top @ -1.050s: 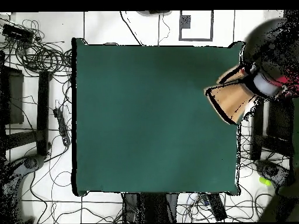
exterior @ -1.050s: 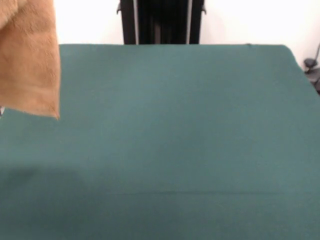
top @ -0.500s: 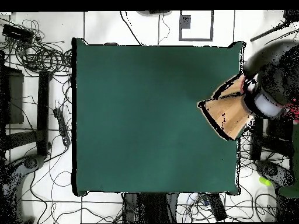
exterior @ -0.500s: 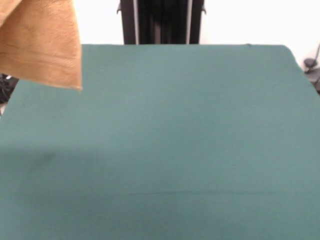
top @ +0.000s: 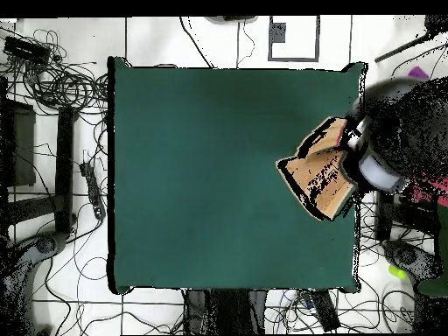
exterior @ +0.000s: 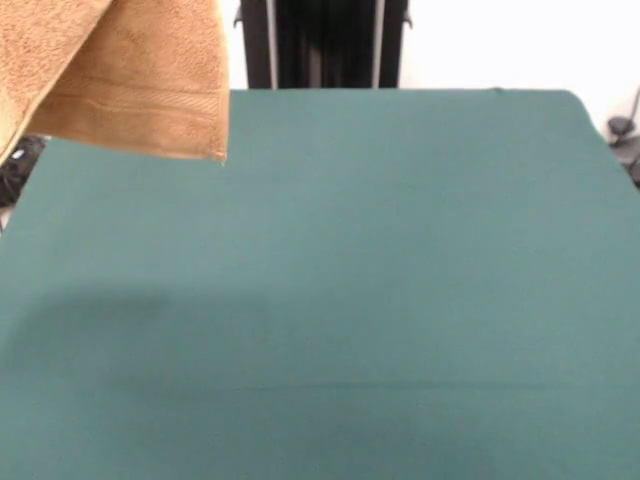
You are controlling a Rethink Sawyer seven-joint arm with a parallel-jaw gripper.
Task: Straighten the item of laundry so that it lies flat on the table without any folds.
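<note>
The item of laundry [exterior: 120, 80], an orange-tan terry towel with a paler woven band near its lower hem, hangs in the air at the top left of the front view, above the table's [exterior: 400, 250] far left corner. It casts a faint shadow on the green cloth below. From overhead the towel [top: 319, 171] hangs over the table's [top: 210, 175] right edge, folded on itself, not lying flat. My gripper [top: 357, 159] holds its upper end, with the arm's bulk just outside the table edge. The fingers themselves are hidden by cloth and arm.
Tangled cables [top: 52, 70] and black stands [top: 63, 166] lie on the floor left of the table in the overhead view. A small yellow-green object [top: 398, 272] sits on the floor at the lower right. A dark stand [exterior: 625, 135] shows beyond the table's right corner.
The hanging towel has been carried inward from beside the table's edge to over its corner, rightward in the front view. Its shadow on the cloth has moved with it.
</note>
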